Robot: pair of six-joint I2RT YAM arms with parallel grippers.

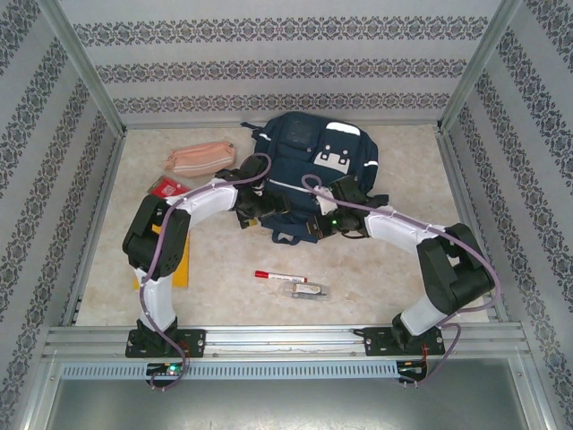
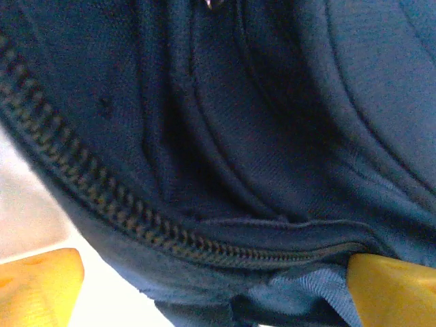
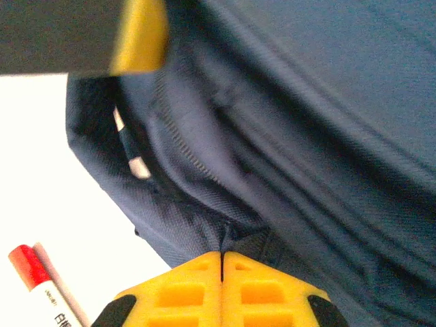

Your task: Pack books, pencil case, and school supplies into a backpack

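The navy backpack lies flat at the back middle of the table. My left gripper is at its near left edge, open wide, with the zipper and hem between the yellow fingertips. At the near right edge my right gripper is shut, its tips pinching a fold of backpack fabric. The salmon-pink pencil case and red packet lie to the backpack's left. A yellow book is partly hidden under my left arm. The red-capped marker and clear-wrapped item lie in front.
Patterned walls and metal posts close in the table on three sides. A metal rail runs along the near edge between the arm bases. In the right wrist view the marker lies just left of the backpack's corner.
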